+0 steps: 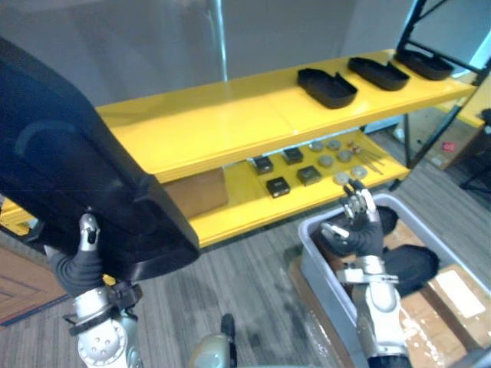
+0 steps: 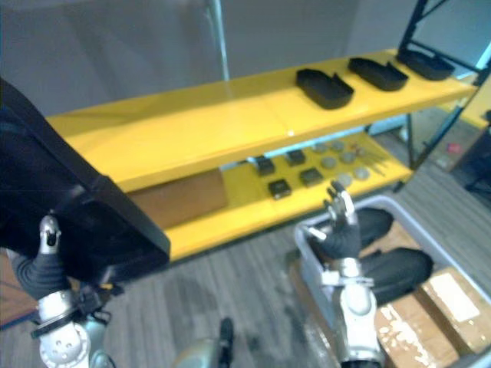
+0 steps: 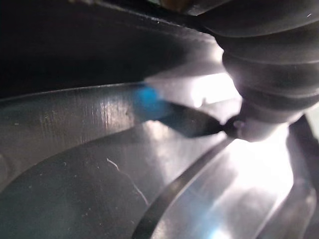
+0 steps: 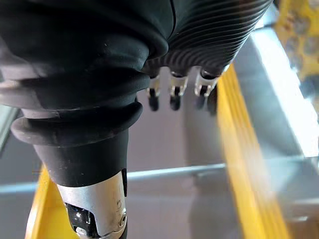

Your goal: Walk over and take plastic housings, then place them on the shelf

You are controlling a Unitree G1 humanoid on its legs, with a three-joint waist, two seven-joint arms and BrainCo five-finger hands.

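Note:
A large black plastic housing (image 1: 69,176) is lifted at the left, close to the camera, and hides the left end of the shelf. My left hand (image 1: 88,234) grips its lower edge, thumb on the near face; the inner wall of the housing (image 3: 99,164) shows from the wrist. My right hand (image 1: 359,222) is held up, open and empty, over the grey bin (image 1: 318,264). More black housings (image 1: 410,264) lie in that bin. The yellow shelf (image 1: 222,123) has a bare top board ahead, and three housings (image 1: 327,86) rest on its right part.
The lower shelf board carries small black blocks and round metal parts (image 1: 299,172) and a brown board (image 1: 196,192). Cardboard boxes (image 1: 453,295) sit under and beside the bin. A black frame (image 1: 430,31) stands at the shelf's right end. Grey floor lies between me and the shelf.

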